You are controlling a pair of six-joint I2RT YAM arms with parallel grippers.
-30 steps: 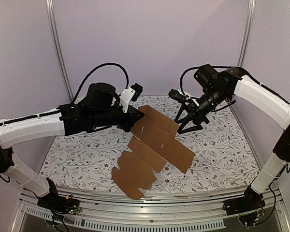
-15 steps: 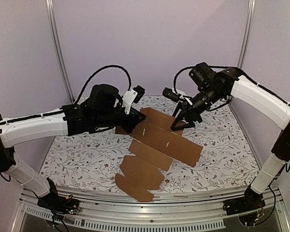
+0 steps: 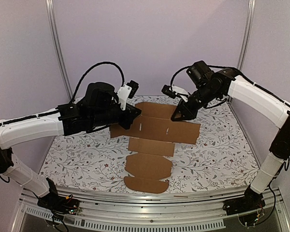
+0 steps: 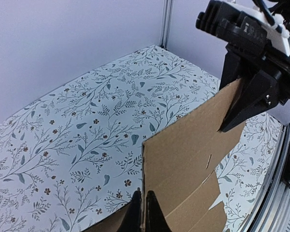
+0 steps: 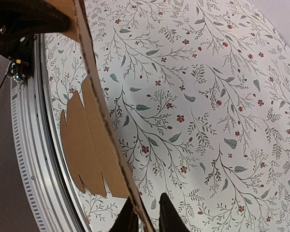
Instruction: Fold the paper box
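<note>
Pinching unfolded paper box (image 3: 159,129): left gripper (image 4: 142,212) clamped tight, right gripper (image 5: 145,217) narrow astride its edge, hold unclear.

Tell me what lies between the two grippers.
The paper box, an unfolded blank, spans the gap: the left gripper pinches one edge, the right gripper straddles another. The top external view shows it.

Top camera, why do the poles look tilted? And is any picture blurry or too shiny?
Top view: the wide lens tilts the poles and curves the rail; the light is soft and even, with no glare on the box. Left wrist view: sharp all over, the box crisp. Right wrist view: the box edge nearest the lens is slightly soft, the cloth behind it clear.
</note>
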